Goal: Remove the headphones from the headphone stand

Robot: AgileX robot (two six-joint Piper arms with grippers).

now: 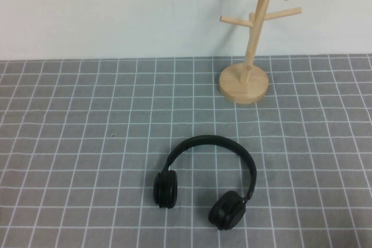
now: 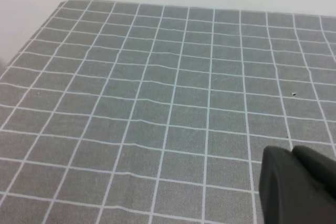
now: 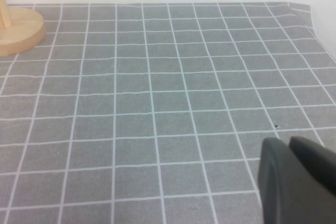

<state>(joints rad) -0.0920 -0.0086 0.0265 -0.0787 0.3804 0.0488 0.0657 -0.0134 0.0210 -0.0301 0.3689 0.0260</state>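
Headphones [image 1: 204, 181] lay flat near the counter's [image 1: 70, 143] front edge, off the stand [image 1: 247, 56]; left pincer [image 2: 296, 184] and right pincer [image 3: 296, 177] hovered apart, grip unclear.

1. We find no readable text, label, brand, number or sign in any view.
2. The headphones [image 1: 204, 181] show plain matte black surfaces with no logo that we can make out.
3. The headphone stand [image 1: 251, 39] is bare light wood with no marking.
4. The grey cloth [image 1: 87, 143] carries only a white grid of lines, with no letters or figures.
5. The left gripper [image 2: 296, 187] and the right gripper [image 3: 296, 179], each seen only at the edge of its own wrist view above the cloth, show dark unmarked surfaces.
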